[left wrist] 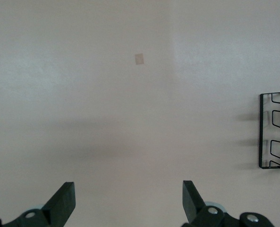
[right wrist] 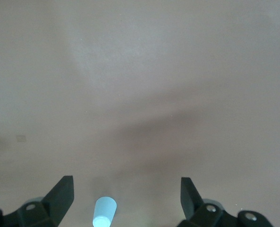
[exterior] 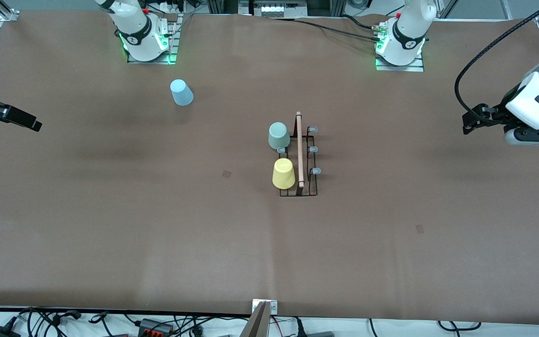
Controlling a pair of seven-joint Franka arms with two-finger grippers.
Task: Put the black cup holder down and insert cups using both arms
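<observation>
Left hand (left wrist: 129, 201) and right hand (right wrist: 127, 198) gape wide, seemingly empty.

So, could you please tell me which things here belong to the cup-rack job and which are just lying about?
Job:
- black cup holder
- grey-green cup and yellow cup, both on it
- light blue cup, on the table toward the right arm's end
- left gripper, right gripper, jaws open

Lying about:
- cables off the table's near edge

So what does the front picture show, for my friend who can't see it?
A black cup holder stands mid-table with a grey-green cup and a yellow cup upside down on its pegs. A light blue cup stands apart, toward the right arm's base. Both grippers, left and right, wait open at the table's ends.
</observation>
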